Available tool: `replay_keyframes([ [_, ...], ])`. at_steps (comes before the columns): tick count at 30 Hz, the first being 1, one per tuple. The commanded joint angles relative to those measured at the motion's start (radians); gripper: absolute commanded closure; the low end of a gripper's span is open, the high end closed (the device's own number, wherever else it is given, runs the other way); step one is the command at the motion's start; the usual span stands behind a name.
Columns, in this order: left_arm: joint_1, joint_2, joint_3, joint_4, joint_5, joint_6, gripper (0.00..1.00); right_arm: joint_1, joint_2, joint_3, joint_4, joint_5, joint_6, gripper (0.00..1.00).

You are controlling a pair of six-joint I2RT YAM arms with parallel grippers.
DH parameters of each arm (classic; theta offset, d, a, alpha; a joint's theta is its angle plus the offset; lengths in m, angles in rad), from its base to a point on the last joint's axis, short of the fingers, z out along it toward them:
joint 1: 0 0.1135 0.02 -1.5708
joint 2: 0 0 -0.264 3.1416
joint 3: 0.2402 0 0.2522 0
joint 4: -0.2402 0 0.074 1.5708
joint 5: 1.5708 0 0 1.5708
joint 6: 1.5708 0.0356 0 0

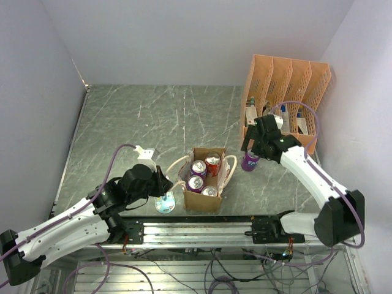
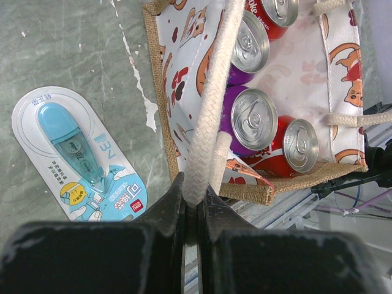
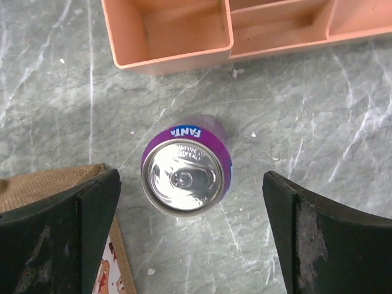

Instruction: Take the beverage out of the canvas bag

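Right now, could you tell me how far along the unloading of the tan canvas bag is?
Done: one purple Fanta can stands on the grey table, the open right gripper above it. In hand: the left gripper is shut on the cream rope handle of the tan canvas bag. Left: two purple cans and two red cans sit inside it.

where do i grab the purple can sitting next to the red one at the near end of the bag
Take the purple can by its top rim, coming straight down from above: it stands upright, lid up, in the canvas bag with a red can touching it, so side approaches are likely blocked.
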Motion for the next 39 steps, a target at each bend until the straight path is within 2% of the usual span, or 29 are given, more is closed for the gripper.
replay_keyframes([
  [1,0.003,-0.009,-0.007,-0.023,0.011,0.000,0.93,-0.006,-0.124,-0.096,0.052,-0.012,-0.064,0.00],
  [5,0.003,0.009,-0.001,-0.009,0.016,0.007,0.93,-0.006,-0.218,-0.116,0.077,-0.042,-0.087,0.00],
  [10,0.003,0.018,0.005,-0.006,0.019,0.012,0.93,-0.005,-0.267,0.019,0.051,-0.135,-0.161,0.00],
  [17,0.002,0.007,-0.003,0.001,0.020,0.006,0.93,0.015,-0.250,0.157,0.115,-0.525,-0.247,0.00],
  [19,0.003,0.006,-0.005,0.001,0.018,0.003,0.93,0.065,-0.220,0.192,0.106,-0.557,-0.241,0.00],
  [25,0.003,0.004,-0.004,-0.006,0.016,0.004,0.93,0.442,-0.104,0.291,0.061,-0.328,-0.206,0.00],
  [29,0.003,-0.002,-0.002,-0.015,0.012,0.003,0.93,0.603,-0.004,0.333,0.024,-0.217,-0.177,0.00],
  [34,0.004,-0.009,-0.005,-0.019,0.011,0.002,0.93,0.668,0.143,0.337,-0.085,-0.074,-0.087,0.00],
  [39,0.003,-0.014,-0.009,-0.024,0.009,0.001,0.93,0.703,0.256,0.351,-0.190,0.079,0.126,0.00],
])
